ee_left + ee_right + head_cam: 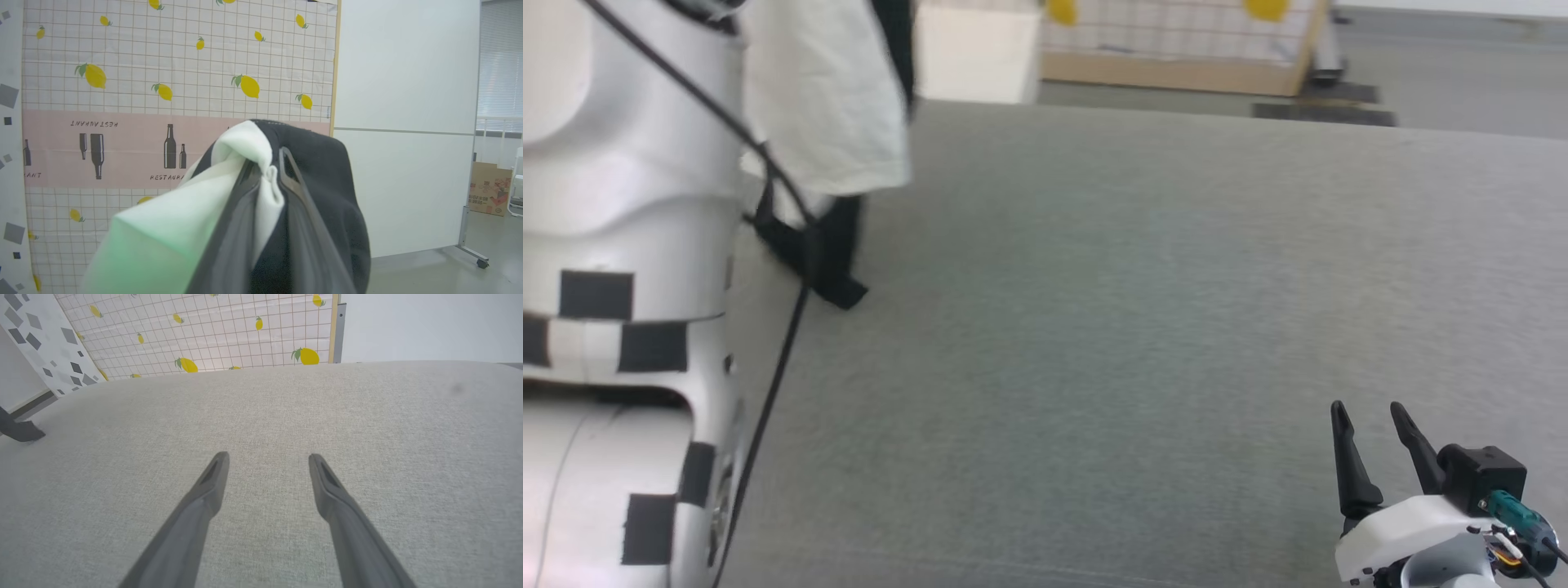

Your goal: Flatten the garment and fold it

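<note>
Count: one garment (825,98), hung at upper left of head view, white body above, black sleeve end reaching down to the grey table (1135,327). Count: two grippers. At centre of left wrist view, left gripper (267,161) nearly closed, pinching a fold of white and black cloth. At lower right of head view, right gripper (1368,408) with two fingers spread wide, holding nothing, over the table.

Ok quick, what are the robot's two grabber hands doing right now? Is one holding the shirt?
Left gripper: closed on the garment, which hangs from it.
Right gripper: open, holding nothing, over the grey surface.
</note>
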### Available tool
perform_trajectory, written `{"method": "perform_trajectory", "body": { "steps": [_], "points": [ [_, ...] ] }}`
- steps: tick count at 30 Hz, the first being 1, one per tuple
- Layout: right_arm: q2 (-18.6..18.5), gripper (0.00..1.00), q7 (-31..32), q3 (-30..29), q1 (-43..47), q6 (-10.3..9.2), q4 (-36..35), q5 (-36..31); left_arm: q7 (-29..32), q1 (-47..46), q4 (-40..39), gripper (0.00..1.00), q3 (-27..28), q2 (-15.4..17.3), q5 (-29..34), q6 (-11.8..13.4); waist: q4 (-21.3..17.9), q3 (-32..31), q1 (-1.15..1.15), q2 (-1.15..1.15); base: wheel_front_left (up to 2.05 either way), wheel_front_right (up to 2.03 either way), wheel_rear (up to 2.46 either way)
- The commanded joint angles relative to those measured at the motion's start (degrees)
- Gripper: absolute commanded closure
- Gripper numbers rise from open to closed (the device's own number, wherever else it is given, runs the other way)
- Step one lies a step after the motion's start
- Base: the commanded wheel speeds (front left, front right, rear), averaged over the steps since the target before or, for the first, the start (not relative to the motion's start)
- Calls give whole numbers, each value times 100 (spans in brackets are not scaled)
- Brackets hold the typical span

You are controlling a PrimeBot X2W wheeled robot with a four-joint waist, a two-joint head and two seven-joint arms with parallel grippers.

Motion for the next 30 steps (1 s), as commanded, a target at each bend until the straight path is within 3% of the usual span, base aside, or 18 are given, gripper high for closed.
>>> {"method": "perform_trajectory", "body": {
  "steps": [1, 8, 12, 17, 25, 30],
  "points": [
    [-5, 0, -61, -8, 8, -8, 44, 22, 38, -183, -23, 100, -81, -92, -77, -35, -567, -187, 0, 0, 0, 0, 0],
    [-5, 0, -135, -104, -88, -8, 153, 35, 8, -82, 203, 100, -402, -412, -306, -66, -1084, 51, 0, 0, 0, 0, 0],
    [-5, 0, -173, -234, -94, -8, 205, 6, -34, 513, 427, 100, -625, -569, -602, -76, -1239, 164, 0, 0, 0, 0, 0],
    [-5, 0, -199, -329, -123, -8, 268, -14, 21, 1623, 861, 100, -1350, -651, -814, -85, -1318, 291, 0, 0, 0, 0, 0],
    [-5, 0, -215, -290, -222, -8, 335, -4, 1000, 2967, 1989, 100, -2826, -662, -798, 187, -1331, 390, 0, 0, 0, 0, 0],
    [-5, 0, -225, -216, -236, -8, 389, 41, 1973, 3452, 2267, 100, -3177, -663, -1349, 300, -1263, 357, 0, 0, 0, 0, 0]
  ]
}}
